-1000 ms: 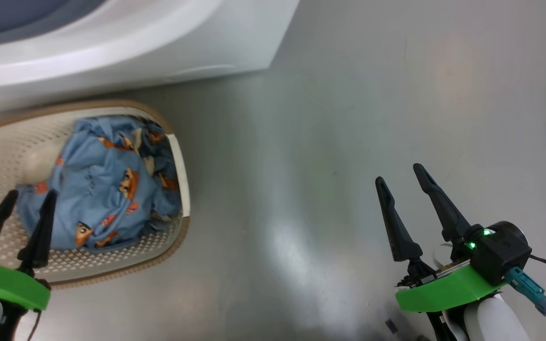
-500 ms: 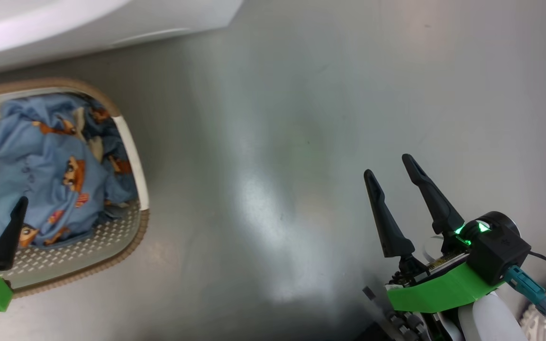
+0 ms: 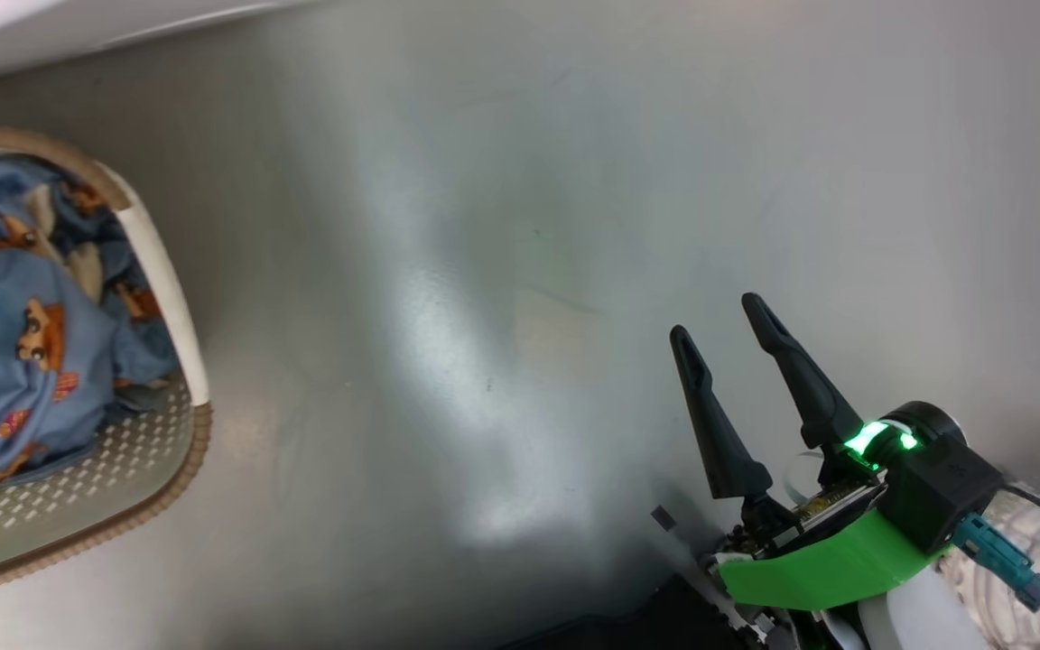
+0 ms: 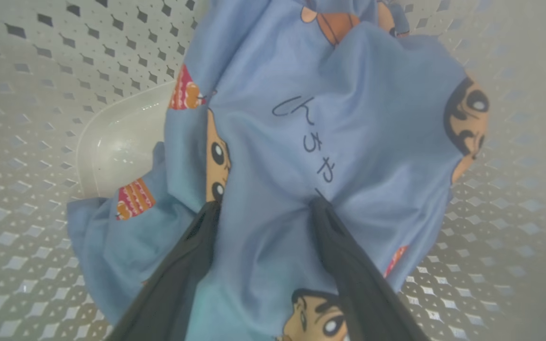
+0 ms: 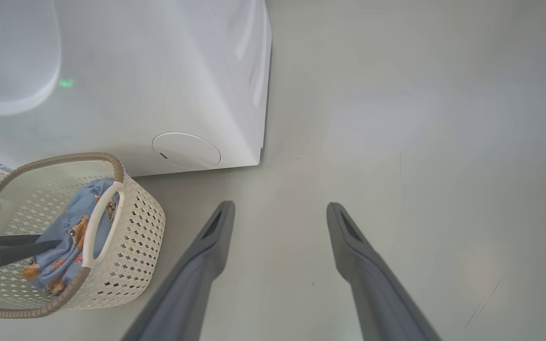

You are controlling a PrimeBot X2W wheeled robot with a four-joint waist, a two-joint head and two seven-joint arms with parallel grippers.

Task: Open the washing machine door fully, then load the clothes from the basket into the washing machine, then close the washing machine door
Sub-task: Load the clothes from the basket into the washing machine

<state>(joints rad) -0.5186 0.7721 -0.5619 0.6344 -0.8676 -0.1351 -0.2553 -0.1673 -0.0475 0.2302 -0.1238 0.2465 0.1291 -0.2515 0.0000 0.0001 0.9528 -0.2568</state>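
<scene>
The left gripper (image 4: 264, 203) is down inside the basket (image 4: 26, 142), jaws spread wide. Both fingertips press into the clothes (image 4: 339, 118), and a fold of blue cloth lies between them. Nothing is pinched yet: the hand is open and set to close. The heap spreads ahead of that hand and to both sides, with the basket's perforated wall all around it.

The right gripper (image 3: 714, 316) hangs over bare floor (image 3: 520, 271), open and empty. From that hand, the basket sits well off to the left, and the washer (image 5: 159, 71) stands beyond it, with its round cap (image 5: 186, 150) just past the basket rim.

By my judgement the task is early in the loading step. The clothes all lie in the basket, none is lifted, and none is in the washer as far as I can see. Whether the door is fully open I cannot tell. Left to do: close on the cloth, lift it, carry it to the drum, repeat if anything remains, then shut the door.
</scene>
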